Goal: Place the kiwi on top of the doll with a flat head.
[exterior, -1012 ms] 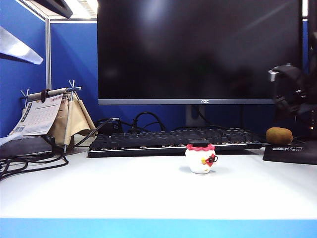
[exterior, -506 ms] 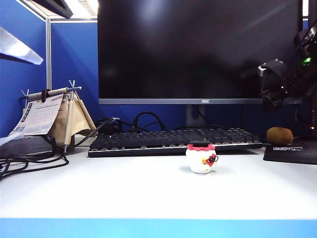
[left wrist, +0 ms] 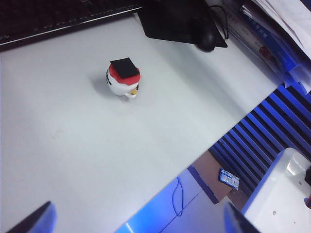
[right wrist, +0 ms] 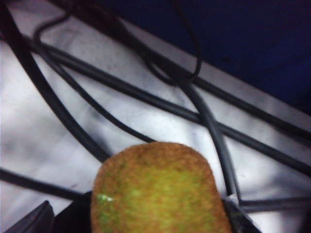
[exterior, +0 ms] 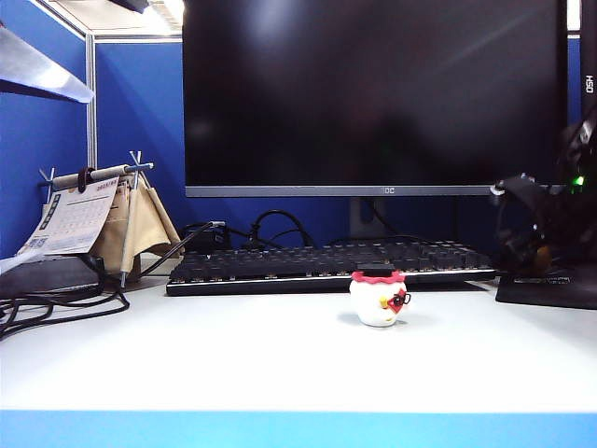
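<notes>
The doll with a flat head (exterior: 378, 299) stands upright on the white table in front of the keyboard; the left wrist view looks down on its black flat top (left wrist: 123, 77). My left gripper (left wrist: 136, 227) hangs open high above the table's front edge, far from the doll. The brown fuzzy kiwi (right wrist: 158, 191) lies on the black mat at the right. My right gripper (exterior: 534, 245) has come down around it, open, one finger on each side with a gap beside the fruit. In the exterior view the gripper hides nearly all of the kiwi (exterior: 542, 255).
A black keyboard (exterior: 326, 264) and a big monitor (exterior: 373, 93) stand behind the doll. A desk calendar (exterior: 89, 219) and loose cables (exterior: 56, 303) are at the left. Dark cables (right wrist: 146, 97) run behind the kiwi. A black mat (exterior: 550, 287) and mouse (left wrist: 208, 41) are at the right.
My right arm has come down from the upper right to the kiwi and now covers it in the exterior view. The doll and the kiwi have not moved.
</notes>
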You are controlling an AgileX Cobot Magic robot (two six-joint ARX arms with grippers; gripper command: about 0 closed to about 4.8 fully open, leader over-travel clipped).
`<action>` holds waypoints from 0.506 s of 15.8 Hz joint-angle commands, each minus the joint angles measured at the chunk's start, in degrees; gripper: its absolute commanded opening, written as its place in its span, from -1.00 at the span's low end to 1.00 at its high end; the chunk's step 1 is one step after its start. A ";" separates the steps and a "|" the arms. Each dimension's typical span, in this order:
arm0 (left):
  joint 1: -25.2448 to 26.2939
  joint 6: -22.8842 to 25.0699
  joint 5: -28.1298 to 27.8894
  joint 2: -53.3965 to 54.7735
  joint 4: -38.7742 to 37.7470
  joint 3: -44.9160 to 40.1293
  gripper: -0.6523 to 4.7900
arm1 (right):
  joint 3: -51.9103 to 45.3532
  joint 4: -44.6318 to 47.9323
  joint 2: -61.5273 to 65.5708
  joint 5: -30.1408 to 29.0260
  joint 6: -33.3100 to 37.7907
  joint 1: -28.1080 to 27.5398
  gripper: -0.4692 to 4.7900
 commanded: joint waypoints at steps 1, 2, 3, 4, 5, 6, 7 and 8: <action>0.00 -0.02 -0.02 -0.09 0.81 0.22 1.00 | 0.17 2.93 0.15 -0.13 0.13 -0.09 1.00; 0.00 -0.02 -0.09 -0.09 0.81 0.22 1.00 | 0.17 2.99 0.26 -0.09 0.11 -0.09 1.00; 0.00 -0.02 -0.09 -0.09 0.79 0.22 1.00 | 0.17 3.04 0.26 0.46 0.13 -0.09 1.00; 0.00 0.00 -0.20 -0.09 0.79 0.20 1.00 | 0.17 3.52 0.24 2.40 0.35 0.09 0.98; 0.00 0.00 -0.22 -0.09 0.83 0.20 1.00 | 0.17 3.41 0.15 2.75 0.35 0.09 0.93; 0.00 0.00 -0.22 -0.09 0.87 0.20 1.00 | 0.17 3.06 0.13 3.34 0.61 0.15 0.88; 0.00 0.02 -0.20 -0.09 0.87 0.20 1.00 | 0.17 2.91 0.11 3.30 1.53 0.15 0.88; 0.00 0.02 -0.20 -0.09 0.85 0.20 1.00 | 0.17 2.91 -0.04 3.30 2.03 0.15 0.88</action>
